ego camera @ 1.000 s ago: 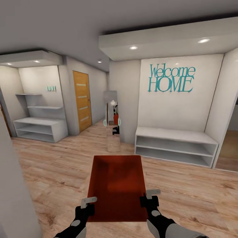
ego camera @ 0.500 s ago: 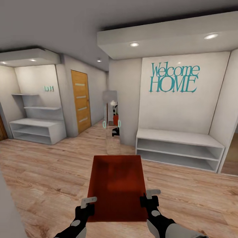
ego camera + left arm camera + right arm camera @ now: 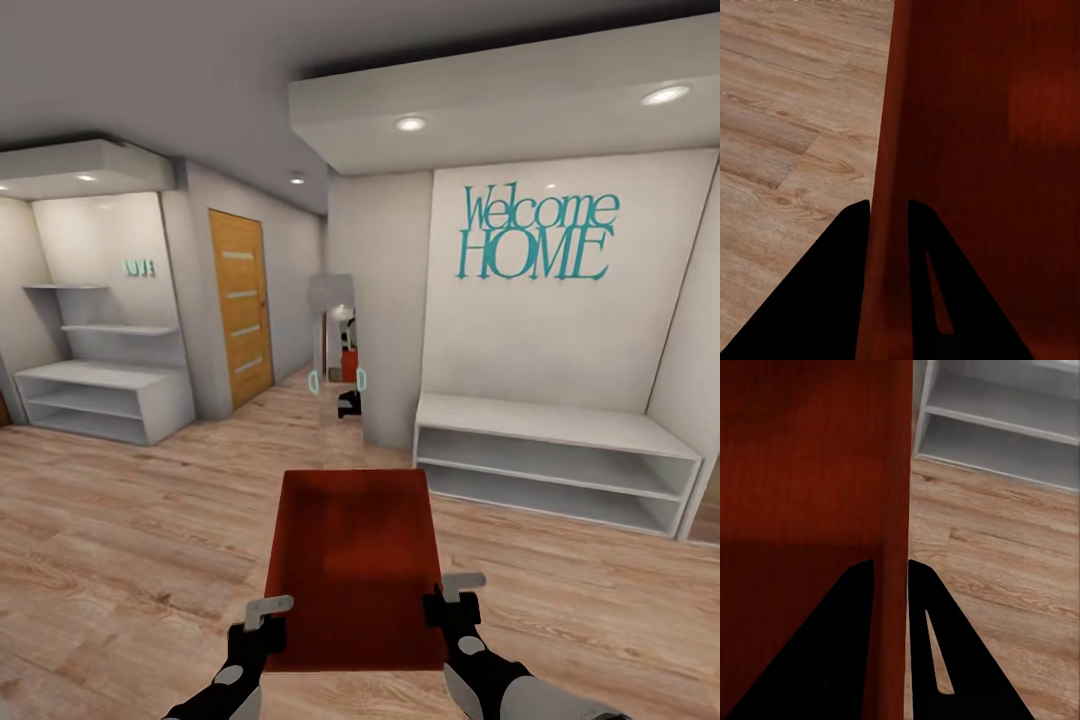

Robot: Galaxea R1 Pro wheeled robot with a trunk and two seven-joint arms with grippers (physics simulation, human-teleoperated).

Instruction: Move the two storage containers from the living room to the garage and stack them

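A red-orange open-topped storage container (image 3: 352,565) hangs in front of me above the light wood plank floor (image 3: 130,540). My left gripper (image 3: 268,612) is shut on its left wall near the close corner. The right gripper (image 3: 452,592) is shut on the right wall opposite. In the left wrist view the thin red wall (image 3: 889,187) runs between the two dark fingers (image 3: 840,247). The right wrist view shows the same grip, the container wall (image 3: 894,495) pinched between the dark fingers (image 3: 926,607).
A low white shelf bench (image 3: 555,455) stands ahead on the right under a teal "Welcome HOME" sign (image 3: 535,235). White shelves (image 3: 95,385) fill an alcove at the left. A wooden door (image 3: 240,305) and a narrow mirror (image 3: 340,365) lie ahead.
The whole view has shifted: the room's fixtures have spread outward and the near wall at left has left the frame, so the camera moved forward. The container and both grippers keep their places.
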